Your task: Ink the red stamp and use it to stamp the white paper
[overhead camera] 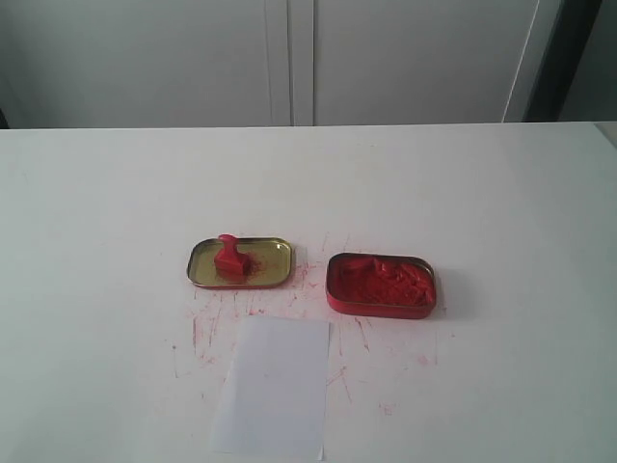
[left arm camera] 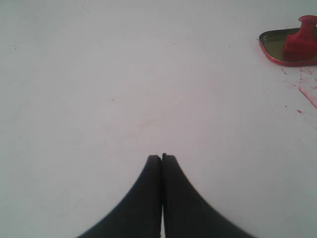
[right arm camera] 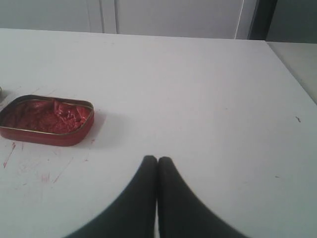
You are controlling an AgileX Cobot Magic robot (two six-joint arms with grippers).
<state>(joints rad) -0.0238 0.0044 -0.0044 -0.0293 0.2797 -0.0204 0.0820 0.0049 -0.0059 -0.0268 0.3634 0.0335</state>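
The small bright red plastic stamp (overhead camera: pixel 229 257) stands upright, squarish block base down and narrower handle up, inside the shallow gold-coloured tin lid (overhead camera: pixel 273 253), in its left half. The plain white rectangular sheet of paper (overhead camera: pixel 273 386) lies flat on the white table (overhead camera: pixel 482 193), nearer the exterior camera than the lid and apart from it. It is slightly skewed, and its near edge runs close to the frame's bottom.

soft, even, bright light washes out the white table (overhead camera: pixel 116 193); shadows faint, wrist views slightly blurred.
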